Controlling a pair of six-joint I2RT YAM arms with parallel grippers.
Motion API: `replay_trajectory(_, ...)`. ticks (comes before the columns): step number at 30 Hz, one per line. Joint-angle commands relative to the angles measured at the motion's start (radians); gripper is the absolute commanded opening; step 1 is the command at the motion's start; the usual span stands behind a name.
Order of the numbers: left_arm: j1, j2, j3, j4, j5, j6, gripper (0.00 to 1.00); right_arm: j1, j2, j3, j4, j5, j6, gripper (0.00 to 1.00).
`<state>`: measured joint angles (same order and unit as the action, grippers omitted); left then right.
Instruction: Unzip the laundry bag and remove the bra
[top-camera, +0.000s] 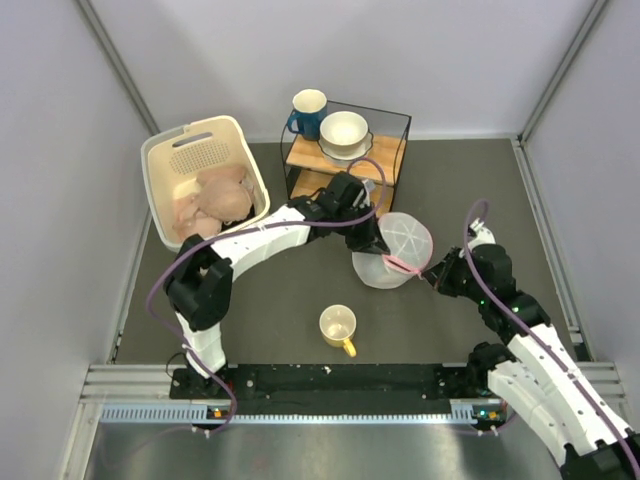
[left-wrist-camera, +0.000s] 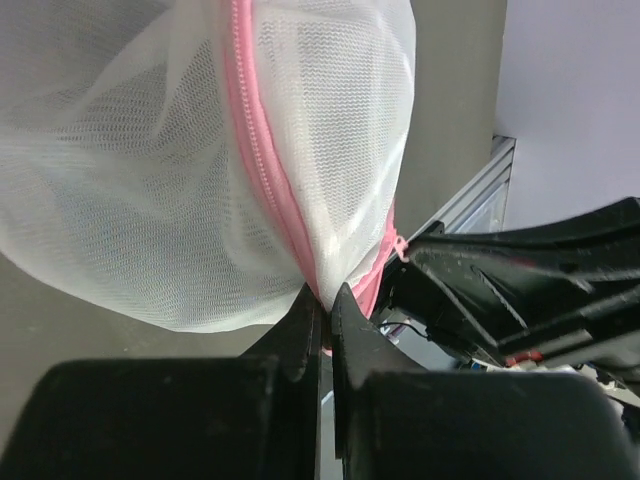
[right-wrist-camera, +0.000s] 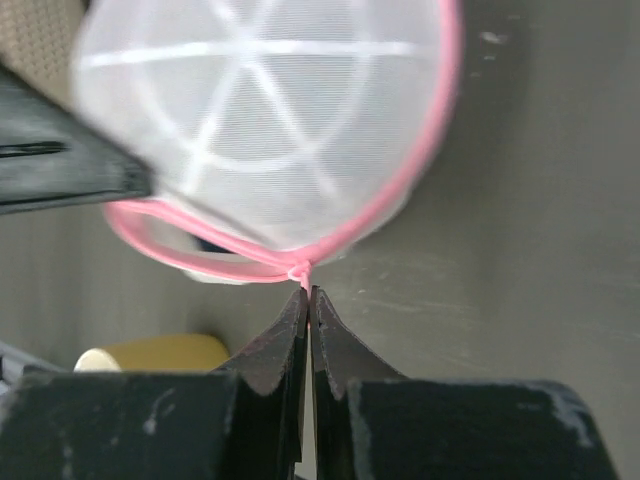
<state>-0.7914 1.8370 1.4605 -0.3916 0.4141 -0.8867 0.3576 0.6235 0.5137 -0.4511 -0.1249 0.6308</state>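
Centre-right of top view, left gripper (top-camera: 380, 243) is clenched on the pink zip rim (left-wrist-camera: 262, 170) of the round white see-through mesh laundry bag (top-camera: 402, 243). Right gripper (top-camera: 432, 272) pinches same rim at bag's lower-right edge. Bag is held above dark table (top-camera: 280, 300), w/ yellow ceramic mug (top-camera: 338, 326) lower left, apart.

The bag (top-camera: 402, 240) is see-through white mesh with a pink zip rim. One mug (top-camera: 338, 326) is yellow, the basket (top-camera: 205, 155) cream, its cloths (top-camera: 215, 200) peach.
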Motion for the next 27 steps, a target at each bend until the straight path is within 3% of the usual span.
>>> replay_trajectory(1,0.072,-0.055,0.076,-0.055,0.058,0.12,0.0,-0.068,-0.037,-0.024,-0.06,0.012,-0.04,0.0)
replay_trajectory(5,0.077,-0.006,0.123,-0.079,0.089,0.143,0.0,-0.066,-0.039,-0.009,-0.037,-0.071,-0.022,0.0)
replay_trajectory(12,0.096,0.034,0.164,-0.09,0.091,0.173,0.0,-0.068,-0.068,0.002,-0.09,-0.016,-0.039,0.0)
replay_trajectory(18,0.095,0.079,0.256,-0.128,0.111,0.23,0.0,-0.068,-0.05,0.006,-0.046,-0.082,-0.042,0.0)
replay_trajectory(19,0.092,0.077,0.258,-0.13,0.111,0.235,0.0,-0.066,-0.039,0.002,-0.026,-0.096,-0.054,0.04)
replay_trajectory(20,0.092,0.077,0.256,-0.135,0.114,0.241,0.0,-0.066,-0.004,-0.01,0.015,-0.12,-0.074,0.18)
replay_trajectory(21,0.092,0.077,0.259,-0.141,0.115,0.256,0.0,-0.068,0.016,-0.017,0.044,-0.125,-0.08,0.41)
replay_trajectory(27,0.106,0.091,0.299,-0.196,0.167,0.331,0.0,-0.068,0.201,-0.032,0.274,-0.258,-0.1,0.58)
